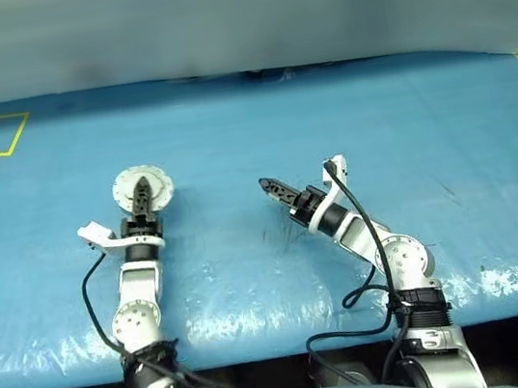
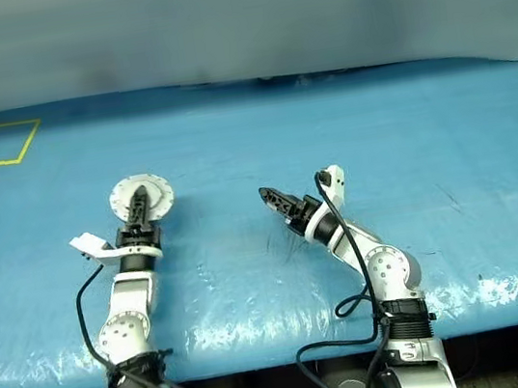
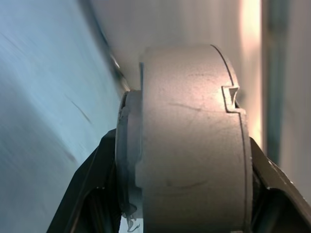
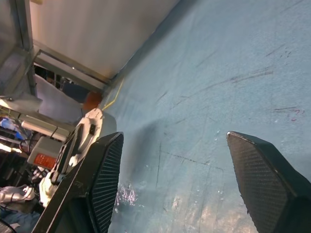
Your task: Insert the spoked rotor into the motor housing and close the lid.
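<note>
My left gripper is clamped on the motor housing, one black finger on each side of its round grey body. From my head I see the housing as a pale disc with a notched edge, held up over the blue table with the upper finger lying across its face. From my left wrist I see it edge-on: a thick grey drum with a step along one side and a small notch in its rim. The lid seems to be the thinner grey layer pressed flat against one end of the drum, but I cannot tell for certain where the housing ends and the lid begins. I cannot see inside the housing, so I cannot say what it holds; its faces are turned away or hidden by my fingers.

My right gripper is well apart from the housing, to its right, over bare blue table. Its two ribbed fingers stand wide apart with nothing between them, only the scuffed blue surface beyond.
</note>
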